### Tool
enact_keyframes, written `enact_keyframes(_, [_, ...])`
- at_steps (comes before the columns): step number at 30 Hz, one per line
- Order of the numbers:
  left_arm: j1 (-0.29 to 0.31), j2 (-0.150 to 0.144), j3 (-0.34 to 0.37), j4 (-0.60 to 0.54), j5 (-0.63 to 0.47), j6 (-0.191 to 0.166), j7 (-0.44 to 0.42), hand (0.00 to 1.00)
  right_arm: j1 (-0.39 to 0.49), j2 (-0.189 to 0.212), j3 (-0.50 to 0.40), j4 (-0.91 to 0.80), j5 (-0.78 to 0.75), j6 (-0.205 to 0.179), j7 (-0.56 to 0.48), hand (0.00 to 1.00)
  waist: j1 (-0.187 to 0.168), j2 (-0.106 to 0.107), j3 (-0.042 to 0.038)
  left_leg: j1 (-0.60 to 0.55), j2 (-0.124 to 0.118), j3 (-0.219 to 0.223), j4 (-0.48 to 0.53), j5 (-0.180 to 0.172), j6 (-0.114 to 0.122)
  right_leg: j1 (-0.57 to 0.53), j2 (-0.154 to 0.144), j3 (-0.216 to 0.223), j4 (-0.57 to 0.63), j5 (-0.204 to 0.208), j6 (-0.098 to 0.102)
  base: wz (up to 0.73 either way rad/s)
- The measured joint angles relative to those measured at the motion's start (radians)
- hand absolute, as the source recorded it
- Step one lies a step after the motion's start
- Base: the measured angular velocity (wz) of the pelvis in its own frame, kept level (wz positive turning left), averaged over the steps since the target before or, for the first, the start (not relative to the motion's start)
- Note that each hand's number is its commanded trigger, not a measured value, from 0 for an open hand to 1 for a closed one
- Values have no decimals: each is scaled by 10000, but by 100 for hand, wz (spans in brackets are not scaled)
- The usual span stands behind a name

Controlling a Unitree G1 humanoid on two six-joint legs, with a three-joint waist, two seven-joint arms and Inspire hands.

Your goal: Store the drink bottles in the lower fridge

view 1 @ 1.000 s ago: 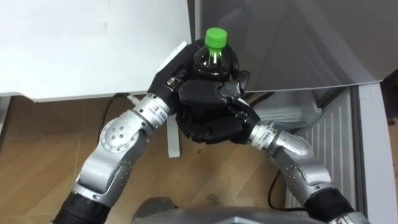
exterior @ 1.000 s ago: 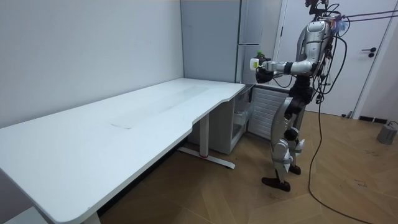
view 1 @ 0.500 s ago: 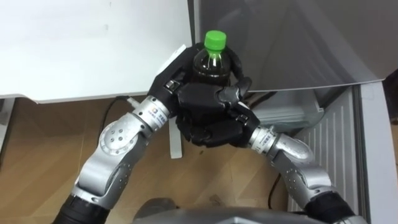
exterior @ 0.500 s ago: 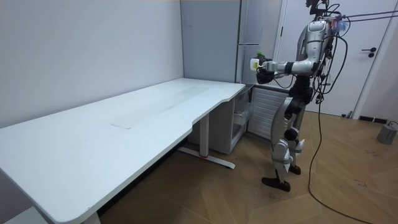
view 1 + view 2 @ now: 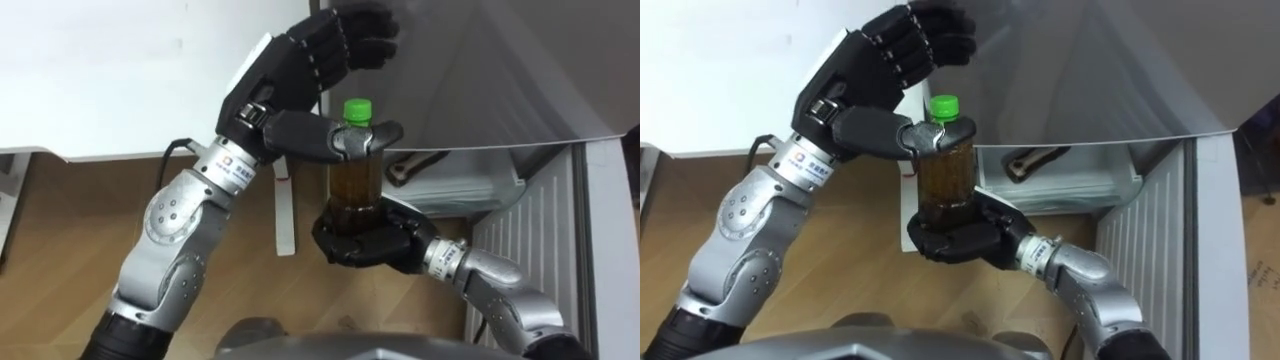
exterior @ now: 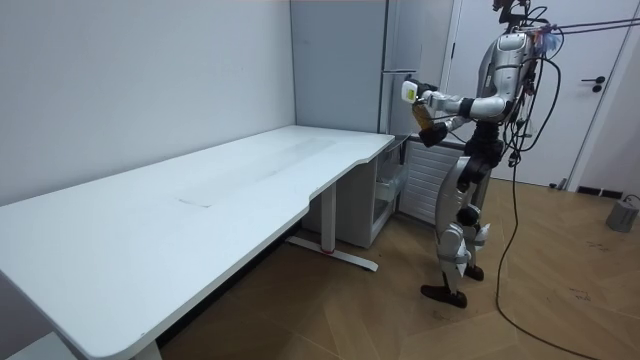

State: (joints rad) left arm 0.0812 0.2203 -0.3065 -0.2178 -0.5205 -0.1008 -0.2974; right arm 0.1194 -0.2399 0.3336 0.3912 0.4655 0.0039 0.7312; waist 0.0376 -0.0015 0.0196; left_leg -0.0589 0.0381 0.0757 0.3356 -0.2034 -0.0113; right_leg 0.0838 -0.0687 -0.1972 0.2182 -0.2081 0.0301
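A bottle [image 5: 357,170] of dark brown drink with a green cap stands upright in front of my chest. My right hand [image 5: 372,242] is curled round its lower end from below. My left hand [image 5: 300,62] is raised above and to the left of the cap, its fingers loosely bent and off the bottle, while its thumb lies across the neck. The right eye view has the bottle [image 5: 945,165] between the left hand [image 5: 875,60] and the right hand [image 5: 955,240]. In the room view I stand facing the fridge [image 6: 402,60], bottle [image 6: 422,112] held at chest height.
The white desk [image 5: 140,70] ends just to my left. The grey upper fridge door [image 5: 490,70] is straight ahead. Below it the lower compartment [image 5: 450,180] stands open, its ribbed door [image 5: 540,240] swung out on my right. Wooden floor lies underneath.
My left hand has let go of the bottle's body, opened and lifted above the cap. The bottle has sunk a little, the right hand now gripping its lower end.
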Motion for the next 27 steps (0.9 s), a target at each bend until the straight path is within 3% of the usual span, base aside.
enact_keyframes(9, [0,3,24,16,247,-112,218,0,-1,35,-18,75,-7,25,-313,100,23,-57,16,20,0,26,4,0,0,10,2,30,1,-1,-2,0])
enact_keyframes(14, [2,-65,593,-372,677,-112,763,0,107,-27,-55,248,-134,25,-395,100,42,-82,8,21,9,7,10,0,-1,9,17,42,2,0,-4,0])
enact_keyframes(17, [1,-121,1394,-1120,1233,-281,1169,0,199,-41,-382,250,-280,20,-368,100,143,-32,-10,47,11,-9,12,-1,-4,53,23,25,-12,3,-8,0])
enact_keyframes(19, [5,-206,2131,-1534,1493,-743,1629,0,314,6,-781,250,-383,10,-375,100,285,50,6,135,13,10,-23,-3,-8,140,22,24,-23,4,-10,0])
enact_keyframes(21, [46,-192,3186,-1829,1903,-1282,2517,0,548,-13,-1207,250,-453,-48,-378,100,519,158,-39,273,5,18,-127,-8,-19,242,25,31,-119,4,-10,0])
enact_keyframes(24, [75,-195,4153,-1977,2103,-1837,3708,0,713,-71,-1332,250,-458,-56,-375,100,767,206,-44,496,-20,11,-296,14,-55,420,21,20,-167,-32,-20,0])
enact_keyframes(27, [76,-107,5111,-2001,2305,-1911,4672,0,880,-123,-1572,162,-456,-57,-365,100,913,242,-69,515,-46,-112,-314,31,-83,518,22,-107,-238,-69,-42,11])
